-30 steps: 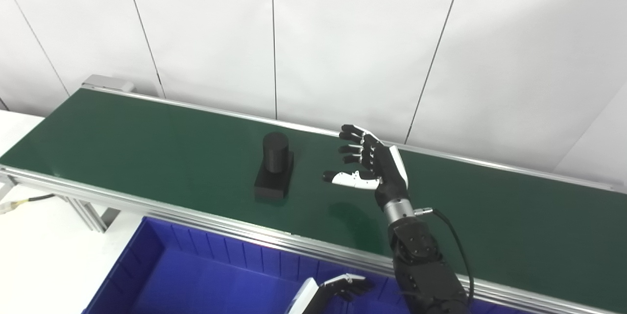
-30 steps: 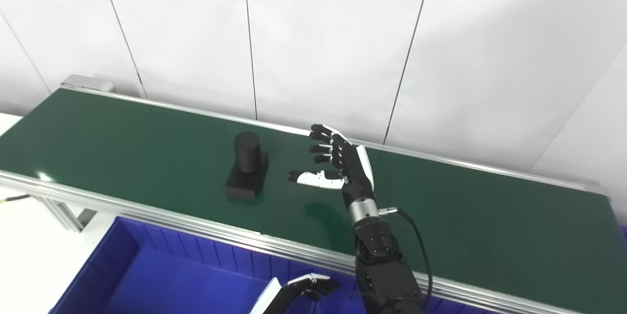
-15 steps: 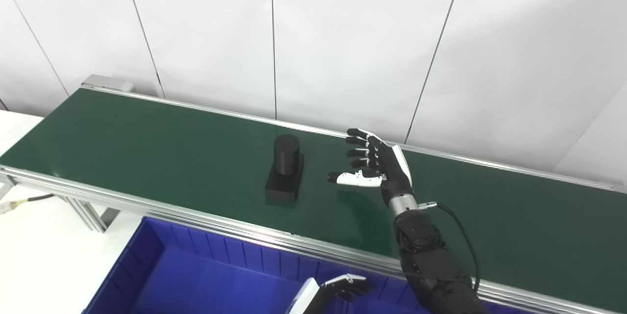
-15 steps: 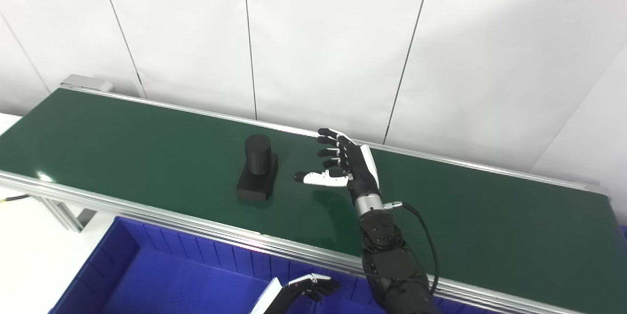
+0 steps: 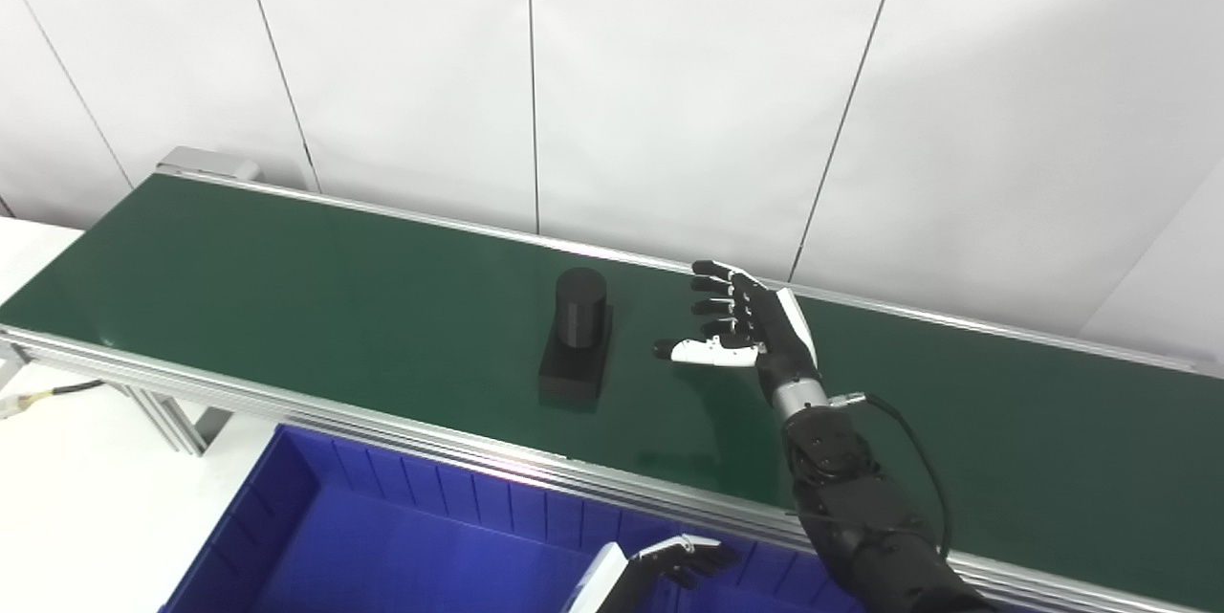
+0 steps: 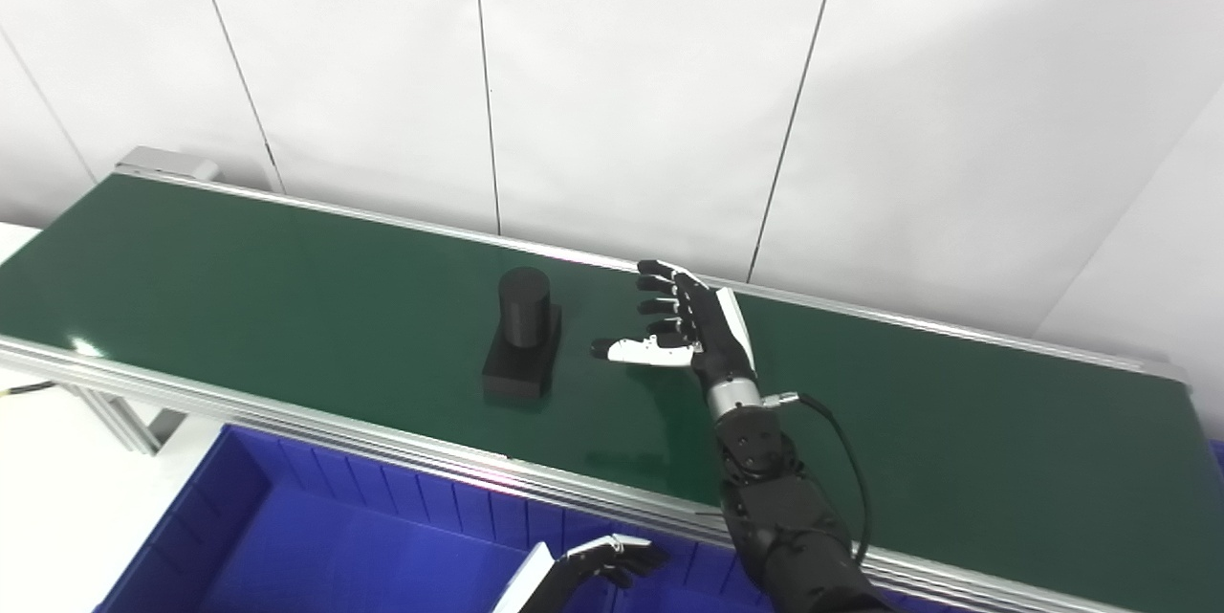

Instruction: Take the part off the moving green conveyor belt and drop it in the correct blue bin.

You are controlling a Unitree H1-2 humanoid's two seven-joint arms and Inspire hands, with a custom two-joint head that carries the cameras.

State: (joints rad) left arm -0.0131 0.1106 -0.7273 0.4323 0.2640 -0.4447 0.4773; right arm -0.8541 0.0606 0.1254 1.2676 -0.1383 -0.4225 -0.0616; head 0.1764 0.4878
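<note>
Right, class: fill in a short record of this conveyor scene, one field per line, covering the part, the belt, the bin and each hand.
part: black part, a cylinder upright on a flat block, standing on the belt
belt: green conveyor belt with silver side rails
bin: blue bin below the belt's near rail; no part visible inside
right hand: right hand open over the belt, fingers apart, just right of the part, not touching it
left hand: left hand low over the bin at the picture's bottom edge, partly cut off, holding nothing visible
backdrop: white wall panels
</note>
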